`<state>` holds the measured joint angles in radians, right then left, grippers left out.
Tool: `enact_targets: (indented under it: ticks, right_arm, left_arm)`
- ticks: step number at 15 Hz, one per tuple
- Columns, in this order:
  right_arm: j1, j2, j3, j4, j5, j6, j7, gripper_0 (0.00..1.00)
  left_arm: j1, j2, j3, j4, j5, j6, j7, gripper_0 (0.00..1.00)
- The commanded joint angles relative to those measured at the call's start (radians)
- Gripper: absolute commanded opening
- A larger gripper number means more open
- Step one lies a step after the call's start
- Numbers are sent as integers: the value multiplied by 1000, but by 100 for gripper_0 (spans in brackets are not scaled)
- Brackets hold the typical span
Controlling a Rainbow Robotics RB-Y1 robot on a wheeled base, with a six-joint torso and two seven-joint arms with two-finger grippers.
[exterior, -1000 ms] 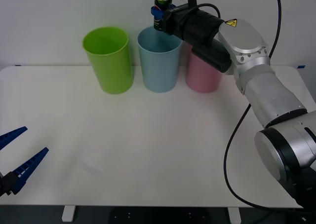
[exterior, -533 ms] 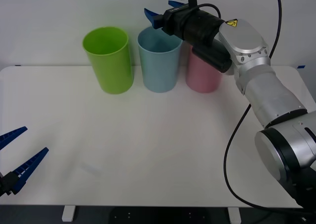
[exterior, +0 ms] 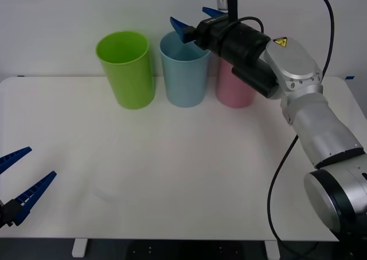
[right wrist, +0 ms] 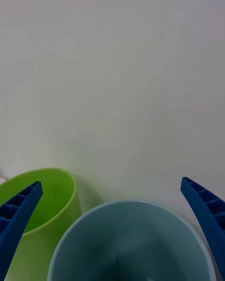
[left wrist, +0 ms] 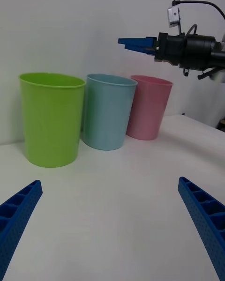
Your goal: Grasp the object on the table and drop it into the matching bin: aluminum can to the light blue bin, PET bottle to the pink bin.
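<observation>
Hovering above the light blue bin [exterior: 184, 69], the right claw [exterior: 195, 20] has its two blue fingers spread wide with nothing between them. From the front, it sits just over the bin's far rim, reaching in from the right on a black wrist and a silver arm [exterior: 309, 108]. Through the right wrist camera, the fingers [right wrist: 206, 215] frame the round mouth of the light blue bin [right wrist: 129, 241] directly below; the inside looks pale blue and the can cannot be made out there, the bottom being out of sight. The lime green bin [right wrist: 44, 215] stands just beside it.

On the white worktop [exterior: 172, 174], three bins stand in a row near the far edge: the lime green bin [exterior: 127, 69] on the left, the light blue one in the middle, and the pink bin [exterior: 234, 87] on the right, partly behind the right arm.

The left claw [exterior: 20, 182] hovers still by the near left corner of the worktop, its fingers wide apart and holding nothing. Its wrist camera looks across the worktop [left wrist: 112, 201] at the three bins and the right claw [left wrist: 137, 42] above them.
</observation>
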<state>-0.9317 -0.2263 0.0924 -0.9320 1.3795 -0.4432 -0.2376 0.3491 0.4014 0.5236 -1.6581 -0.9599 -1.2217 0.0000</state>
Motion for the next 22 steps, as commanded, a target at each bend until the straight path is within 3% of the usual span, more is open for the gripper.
enact_targets:
  ticks: [1, 9, 17, 22]
  right_arm:
    - [79, -19, 13, -105, 0, 0, -5, 100]
    - [364, -110, 32, -450, -5, -3, -15, 100]
    - [705, -240, 30, -789, -82, -31, 31, 100]
    - [867, -292, -23, -895, -134, -103, 89, 100]
  left_arm:
    - [0, 0, 0, 0, 0, 0, 0, 100]
    - [0, 0, 0, 0, 0, 0, 0, 100]
    - [0, 0, 0, 0, 0, 0, 0, 100]
    - [0, 0, 0, 0, 0, 0, 0, 100]
